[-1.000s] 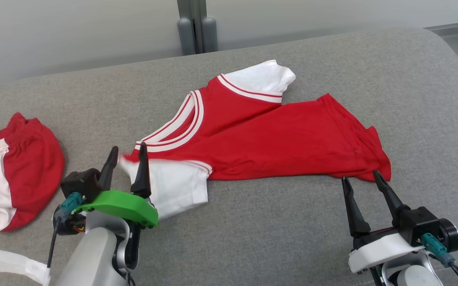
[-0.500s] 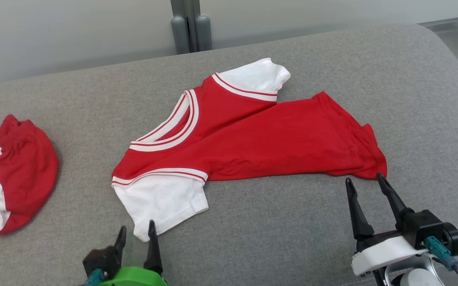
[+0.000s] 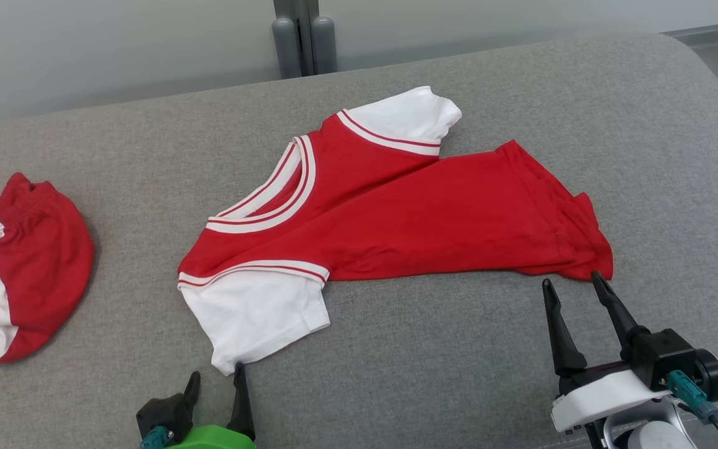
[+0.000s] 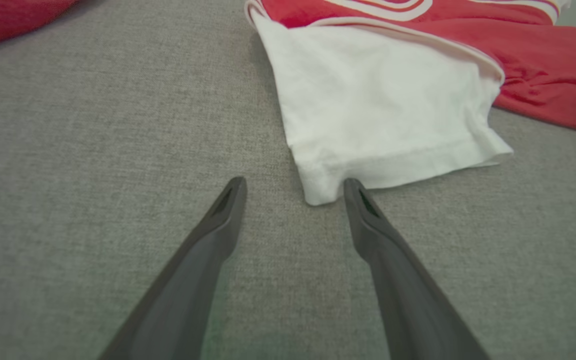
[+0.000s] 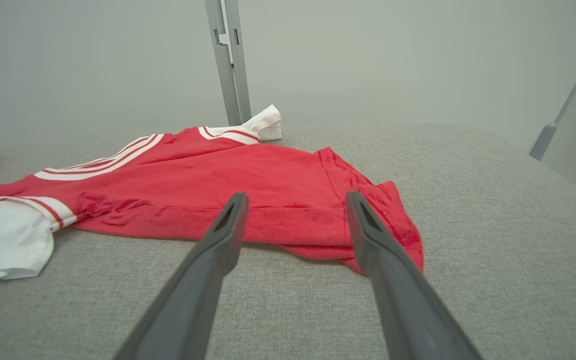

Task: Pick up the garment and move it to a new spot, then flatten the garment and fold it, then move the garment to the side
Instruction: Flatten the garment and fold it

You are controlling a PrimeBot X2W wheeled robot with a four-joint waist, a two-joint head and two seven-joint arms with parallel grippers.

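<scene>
1. The garment (image 3: 409, 212), a red jersey with white sleeves and striped trim, lay across the middle of the grey cushion (image 3: 396, 368). Its collar was toward the robot's left, and a diagonal crease ran through the body, so it looked not yet flat.
2. The left gripper (image 3: 217, 371) stood wide open and empty, with one fingertip just beside the cuff corner of the near sleeve (image 3: 259, 312). It seemed placed to tug that end straight.
3. The right gripper (image 3: 571, 279) was equally spread and held nothing. Its tips were just short of the rumpled hem (image 3: 583, 249).
4. The jersey looked soft and limp, while the cushion was a coarse weave that would probably drag on sliding cloth.
5. A second red-and-white piece (image 3: 22, 268) lay bunched well apart at the left.
</scene>
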